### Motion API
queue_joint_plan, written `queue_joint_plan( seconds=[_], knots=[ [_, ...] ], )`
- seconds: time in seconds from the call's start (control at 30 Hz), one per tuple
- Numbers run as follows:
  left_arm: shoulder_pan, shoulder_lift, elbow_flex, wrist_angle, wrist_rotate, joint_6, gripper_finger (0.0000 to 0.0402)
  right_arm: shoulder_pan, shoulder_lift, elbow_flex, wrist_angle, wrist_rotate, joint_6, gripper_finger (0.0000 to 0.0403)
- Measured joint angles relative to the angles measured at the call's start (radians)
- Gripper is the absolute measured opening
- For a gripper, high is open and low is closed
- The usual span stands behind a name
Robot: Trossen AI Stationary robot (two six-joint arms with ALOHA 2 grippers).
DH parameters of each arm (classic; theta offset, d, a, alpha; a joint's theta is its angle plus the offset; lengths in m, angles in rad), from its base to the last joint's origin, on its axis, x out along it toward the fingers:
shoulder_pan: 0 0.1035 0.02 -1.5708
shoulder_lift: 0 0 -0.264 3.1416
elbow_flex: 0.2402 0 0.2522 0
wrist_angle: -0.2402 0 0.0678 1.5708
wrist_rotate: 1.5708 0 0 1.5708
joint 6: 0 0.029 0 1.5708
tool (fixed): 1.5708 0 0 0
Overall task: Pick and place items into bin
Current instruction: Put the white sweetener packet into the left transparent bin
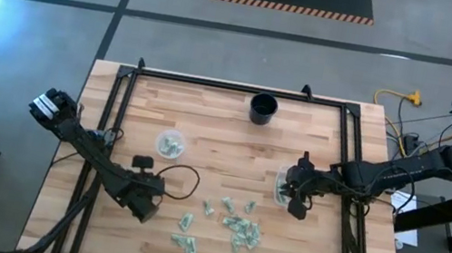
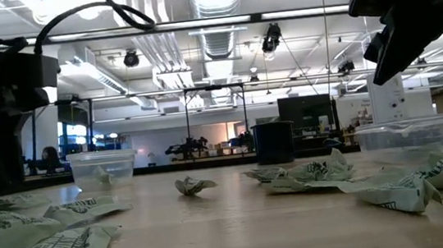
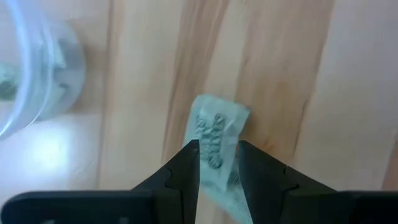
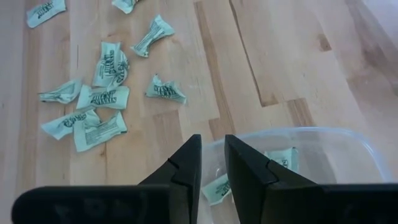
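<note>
While the left hand [image 3: 217, 163] hangs above the tabletop [image 1: 224, 135] w/ its fingers part open above one packet [image 3: 214, 134], the left clear tub [image 1: 170, 144] sits near it, a few packets already inside. Right hand [image 4: 211, 163] is over the right clear tub [image 4: 323, 146], fingers nearly together w/ a narrow gap, nothing between them; that tub also holds a few packets. Most of the loose packets [image 1: 237, 228] lie scattered on the front-middle of the tabletop, between the two arms, approx a dozen or more, crumpled, pale green and white. A dark cup [image 1: 263, 108] stands at the far edge, well apart from the tubs. Low view shows both tubs upright.
</note>
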Motion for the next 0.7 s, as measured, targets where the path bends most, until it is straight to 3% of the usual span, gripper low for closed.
queue_joint_plan(
  seconds=[0.7],
  knots=[
    [0.000,0.031,-0.030,0.045,-0.042,0.130,0.0091,0.000,0.000,-0.003,0.014,0.000,0.019,0.0061]
  ],
)
